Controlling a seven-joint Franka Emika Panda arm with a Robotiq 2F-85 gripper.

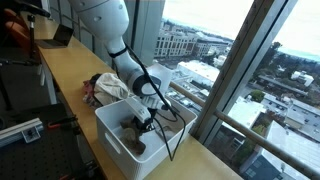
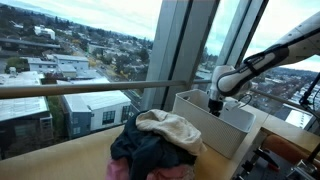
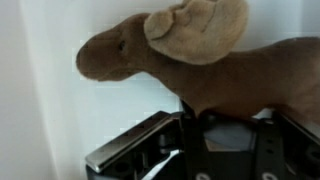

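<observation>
A brown plush moose (image 3: 150, 60) with a tan antler (image 3: 195, 28) lies inside a white bin (image 1: 112, 125), against its pale wall. In the wrist view my gripper (image 3: 228, 114) comes in from below and its dark fingers (image 3: 192, 130) press in on the moose's body. In both exterior views the arm reaches down into the bin, with the gripper (image 1: 141, 122) low inside it and the brown toy (image 1: 134, 144) just beneath. From the opposite side the gripper (image 2: 213, 104) dips behind the bin's rim (image 2: 205, 108), so its fingertips are hidden there.
A heap of clothes (image 1: 103, 88), cream and dark blue (image 2: 158, 143), lies on the wooden counter next to the bin. A glass wall with a handrail (image 2: 90, 88) runs close along the counter's far side. A black cable (image 1: 172, 135) hangs from the arm over the bin.
</observation>
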